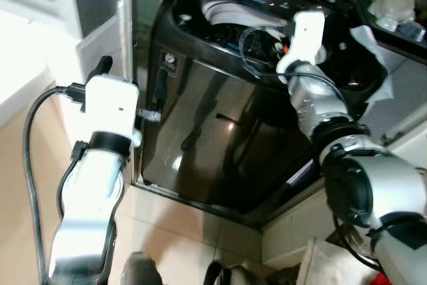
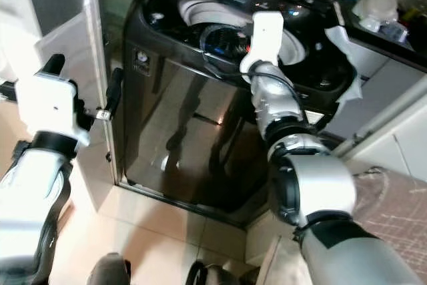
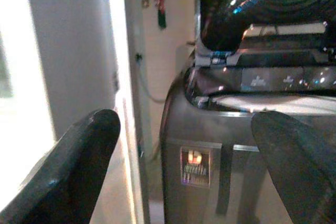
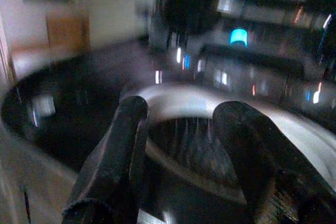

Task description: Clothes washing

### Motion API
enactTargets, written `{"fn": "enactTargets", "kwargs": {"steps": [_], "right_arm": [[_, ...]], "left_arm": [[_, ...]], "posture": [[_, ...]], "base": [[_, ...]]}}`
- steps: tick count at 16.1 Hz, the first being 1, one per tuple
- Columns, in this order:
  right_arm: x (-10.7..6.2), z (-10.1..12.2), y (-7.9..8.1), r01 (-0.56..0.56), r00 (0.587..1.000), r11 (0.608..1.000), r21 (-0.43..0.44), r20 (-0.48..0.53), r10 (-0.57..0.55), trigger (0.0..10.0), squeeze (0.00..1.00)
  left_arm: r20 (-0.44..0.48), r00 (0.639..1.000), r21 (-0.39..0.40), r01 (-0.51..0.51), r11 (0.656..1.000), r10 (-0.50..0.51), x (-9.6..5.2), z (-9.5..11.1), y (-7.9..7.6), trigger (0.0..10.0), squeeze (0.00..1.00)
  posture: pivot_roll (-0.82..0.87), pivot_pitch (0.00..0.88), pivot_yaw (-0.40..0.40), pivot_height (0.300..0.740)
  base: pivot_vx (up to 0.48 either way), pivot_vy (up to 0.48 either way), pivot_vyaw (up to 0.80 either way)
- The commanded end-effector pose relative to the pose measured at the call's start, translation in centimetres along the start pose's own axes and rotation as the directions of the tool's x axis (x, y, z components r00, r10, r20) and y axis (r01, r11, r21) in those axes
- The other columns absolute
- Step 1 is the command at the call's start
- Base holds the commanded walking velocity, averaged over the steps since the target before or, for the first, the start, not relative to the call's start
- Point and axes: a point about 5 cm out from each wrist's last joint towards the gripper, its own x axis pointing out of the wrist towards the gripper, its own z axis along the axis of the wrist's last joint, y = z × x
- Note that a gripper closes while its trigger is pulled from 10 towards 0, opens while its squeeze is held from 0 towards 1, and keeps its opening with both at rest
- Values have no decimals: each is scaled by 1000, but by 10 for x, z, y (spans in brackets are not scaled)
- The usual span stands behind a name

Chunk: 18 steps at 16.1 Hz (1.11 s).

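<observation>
A dark top-loading washing machine (image 1: 220, 138) stands in front of me with its lid up. Its round drum opening (image 2: 220, 35) has a white rim (image 4: 173, 95). My right arm reaches over the machine's top, and the right gripper (image 4: 184, 114) hangs open just above the drum with nothing between its fingers (image 4: 113, 156). To the left of the machine's front corner, my left gripper (image 1: 130, 81) is raised and wide open, pointing at the machine's side. Its two black fingers (image 3: 79, 171) hold nothing. What is inside the drum is too dark to tell.
A white door frame (image 1: 100, 25) and a narrow gap lie to the machine's left. A counter (image 1: 393, 15) with containers and a white sheet (image 1: 373, 38) stands on the right, above white cabinets (image 2: 400, 145). Tiled floor (image 1: 180, 231) runs along the front. Blue lights glow on the control panel (image 4: 239, 38).
</observation>
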Motion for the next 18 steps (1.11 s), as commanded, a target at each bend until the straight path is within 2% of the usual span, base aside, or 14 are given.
{"fn": "enactTargets", "kwargs": {"steps": [1, 2, 3, 4, 6, 7, 10, 11, 13, 14, 15, 18], "right_arm": [[-5, 2, -6, 51, 996, 998, 25, 71, -53, 10000, 0], [-6, 1, -5, 58, 995, 998, 23, 83, -59, 10000, 0], [-11, -1, 1, 57, 988, 998, 15, 141, -58, 10000, 0], [-22, -13, 2, 69, 985, 997, 25, 154, -72, 10000, 0], [-44, -40, -9, 111, 987, 994, -1, 115, -111, 10000, 0], [-49, -41, -12, 102, 988, 994, -35, 124, -97, 10000, 0], [-47, -39, -14, 125, 985, 991, -48, 122, -118, 10000, 0], [-44, -36, -14, 126, 986, 991, -43, 112, -120, 10000, 0], [-48, -48, -14, 116, 992, 992, -48, 55, -114, 10000, 0], [-47, -49, -14, 103, 994, 993, -52, 44, -100, 10000, 0], [-47, -51, -11, 89, 996, 993, -77, 32, -87, 10000, 0], [-49, -56, -10, 84, 996, 995, -53, 7, -84, 10000, 0]], "left_arm": [[10, 1000, -4, 17, 1000, -17, 10, -5, -3, 10000, 0], [7, 1000, -7, 19, 1000, -19, 12, -6, -3, 10000, 0], [-1, 1000, -9, 31, 999, -31, 18, -11, -4, 10000, 0], [-24, 999, -22, 38, 999, -39, 22, -19, -4, 10000, 0], [-68, 997, -33, 36, 999, -39, 27, -30, 1, 10000, 0], [-48, 997, -27, 52, 998, -53, 33, -27, 3, 10000, 0], [-37, 998, -13, 55, 998, -55, 50, -29, 7, 10000, 0], [-26, 998, -24, 49, 999, -49, 52, -23, 8, 10000, 0], [-50, 997, -48, 58, 997, -60, 44, -32, 3, 10000, 0], [-27, 997, -85, 64, 994, -67, 44, -29, 1, 10000, 0], [-23, 996, -44, 81, 996, -82, 46, -32, -4, 10000, 0], [-23, 995, -56, 92, 994, -93, 46, -33, -12, 10000, 0]], "posture": [[213, 0, -168, 740], [213, 0, -168, 740], [168, 0, -125, 740], [146, 0, -103, 740], [125, 0, -73, 740], [111, 0, -52, 740], [87, 0, -46, 740], [82, 0, -47, 740], [76, 0, -53, 740], [70, 0, -56, 740], [64, 0, -56, 740], [59, 0, -53, 740]], "base": [[0, 0, 0], [0, 0, 0], [0, 0, 0], [0, 0, 0], [0, 0, 0], [0, 0, 0], [-90, 81, 0], [-337, 345, 0], [-328, 354, -700], [-364, 244, -538], [0, 0, 0], [0, 0, 0]]}}
